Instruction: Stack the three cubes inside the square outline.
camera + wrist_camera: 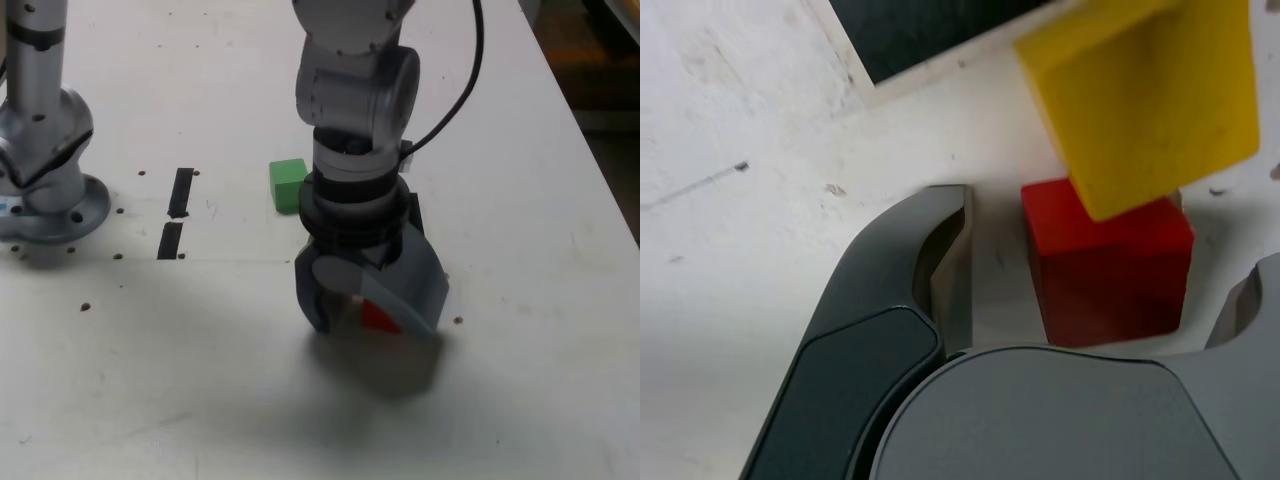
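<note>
Hanging low over the white counter (150, 370), the end effector (372, 330) is just right of the middle of the exterior view, with its two fingers spread wide apart. The red cube (380, 318) sits in the gap between them, and its lower part peeks out under the grey fingers. The wrist view shows space between the red cube and the dark finger (875, 270), so it is not being pinched. The yellow cube (1150, 100) looks big in the wrist view and hides part of the red cube; I cannot tell if the two touch. Near it is a black patch (920, 30) with a pale edge, but I cannot tell if that is the square outline. The green cube (289, 187) is on the counter, a bit above and left of the middle of the exterior view, beside the grey arm (355, 90). Farther left are two short black strips (181, 192), one above the other. A black cord (468, 95) curves down on the arm's right side. At the upper left stands a grey post (40, 90) with a round foot.
</note>
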Controlling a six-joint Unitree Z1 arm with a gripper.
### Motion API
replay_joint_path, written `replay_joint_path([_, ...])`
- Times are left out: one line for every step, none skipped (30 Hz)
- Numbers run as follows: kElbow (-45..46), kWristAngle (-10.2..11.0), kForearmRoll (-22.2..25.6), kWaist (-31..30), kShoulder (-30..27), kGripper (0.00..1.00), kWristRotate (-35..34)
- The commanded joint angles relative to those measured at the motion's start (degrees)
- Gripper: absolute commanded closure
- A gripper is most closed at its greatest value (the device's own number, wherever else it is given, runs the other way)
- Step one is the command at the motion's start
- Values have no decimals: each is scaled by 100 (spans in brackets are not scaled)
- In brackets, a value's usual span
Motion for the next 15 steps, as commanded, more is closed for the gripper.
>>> replay_joint_path([-20,50,111,8,79,12,-13])
replay_joint_path([-24,74,164,8,101,14,-21])
replay_joint_path([-28,92,209,8,121,17,-33])
replay_joint_path([-32,106,241,8,137,20,-46])
replay_joint_path([-36,113,257,8,150,24,-60])
replay_joint_path([-43,118,263,8,161,28,-75])
replay_joint_path([-53,120,261,6,171,32,-87])
replay_joint_path([-67,119,252,1,179,37,-95])
replay_joint_path([-81,118,239,-6,186,41,-102])
replay_joint_path([-96,116,220,-15,192,45,-106])
replay_joint_path([-111,115,197,-27,198,49,-109])
replay_joint_path([-127,115,170,-42,203,53,-110])
replay_joint_path([-140,114,135,-60,207,56,-111])
replay_joint_path([-150,114,94,-79,210,60,-113])
replay_joint_path([-159,114,54,-98,211,64,-114])
